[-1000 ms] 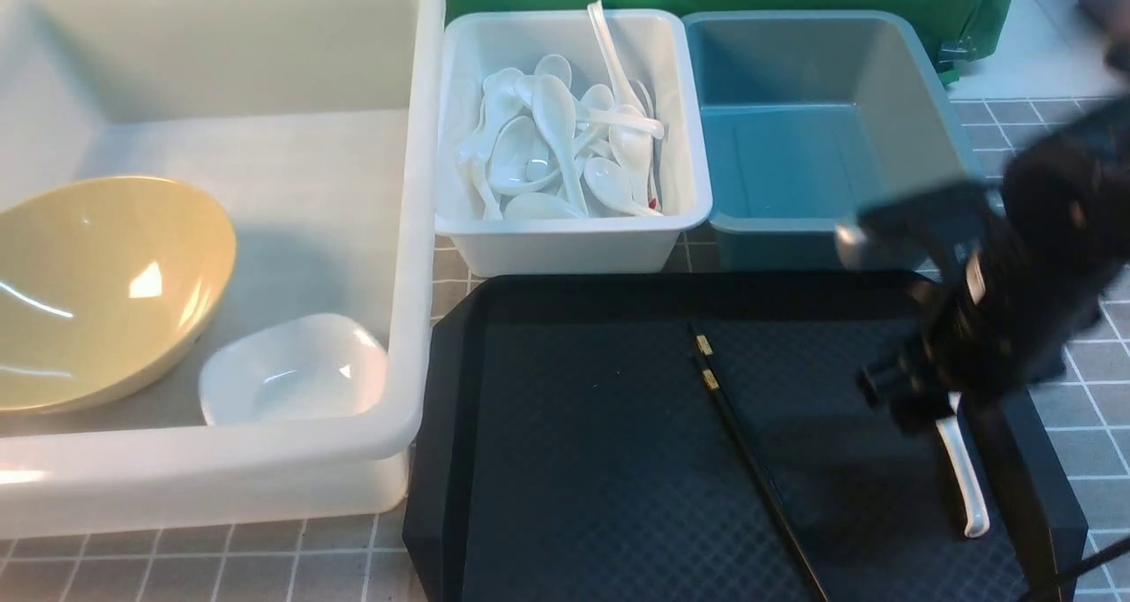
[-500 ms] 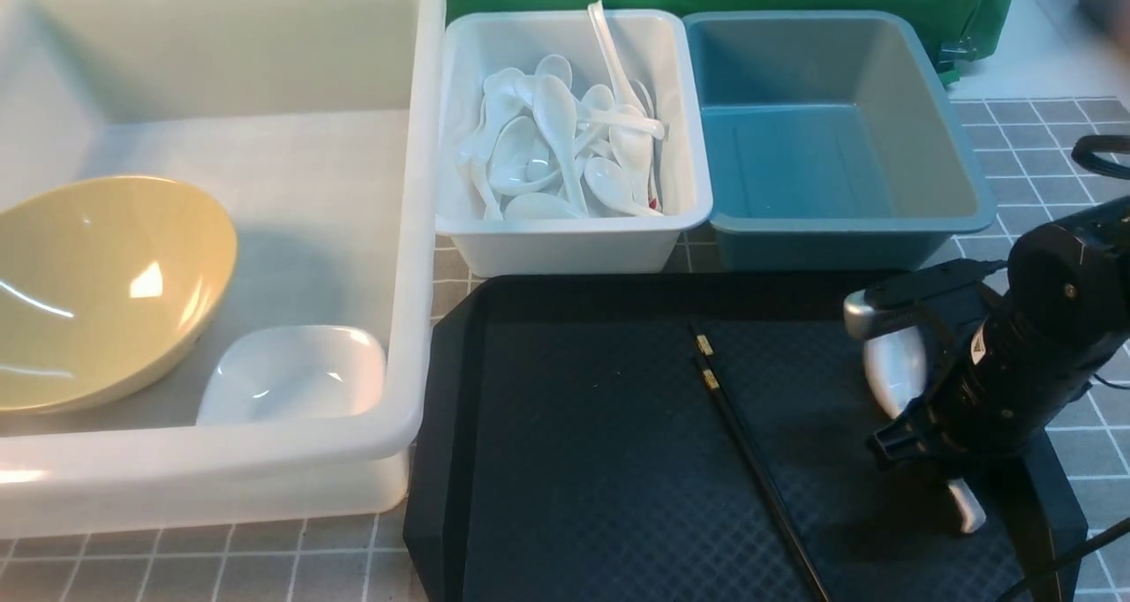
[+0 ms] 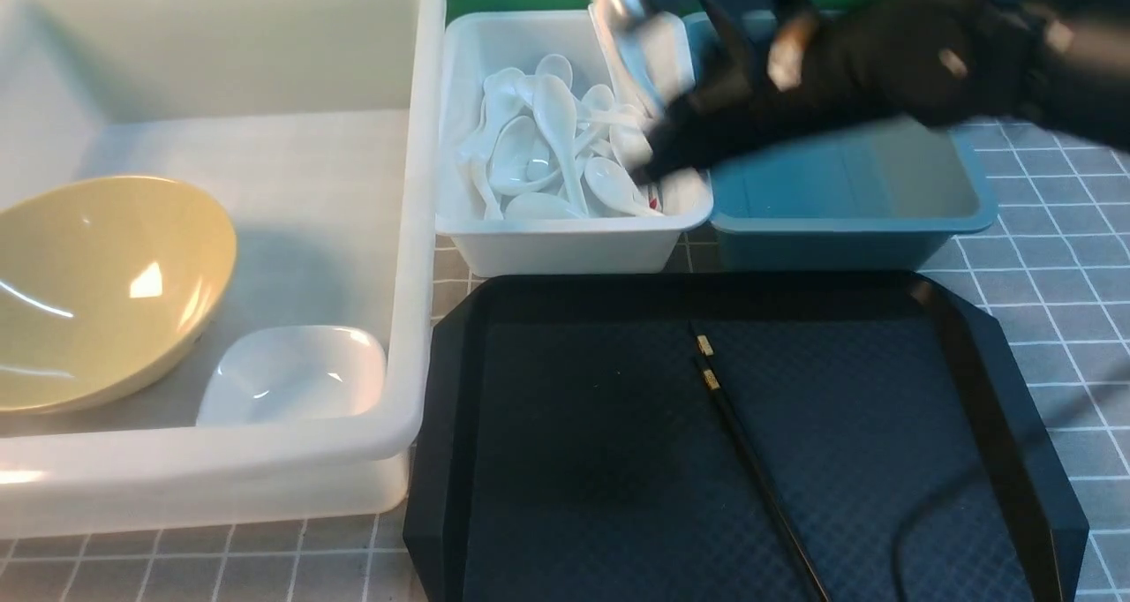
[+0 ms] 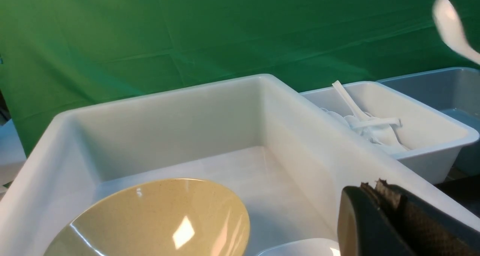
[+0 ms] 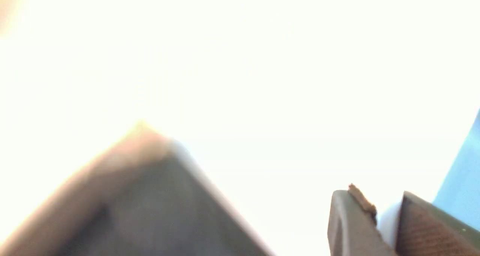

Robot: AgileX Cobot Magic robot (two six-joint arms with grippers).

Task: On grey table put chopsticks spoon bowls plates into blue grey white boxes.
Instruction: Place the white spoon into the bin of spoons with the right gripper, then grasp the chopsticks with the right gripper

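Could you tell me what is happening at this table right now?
The right gripper has its fingers shut on a white spoon, held in the air near the small white box of spoons. The chopsticks lie on the black tray, not yet boxed. The yellow bowl and white dish sit in the large white box. The left gripper is shut, holding nothing.

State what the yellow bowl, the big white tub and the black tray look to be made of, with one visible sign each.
Yellow bowl: probably melamine or glazed ceramic, glossy; sharp bright glints.
Big white tub: translucent plastic, it seems; milky walls, rolled rim.
Black tray: likely matt plastic; embossed diamond texture.
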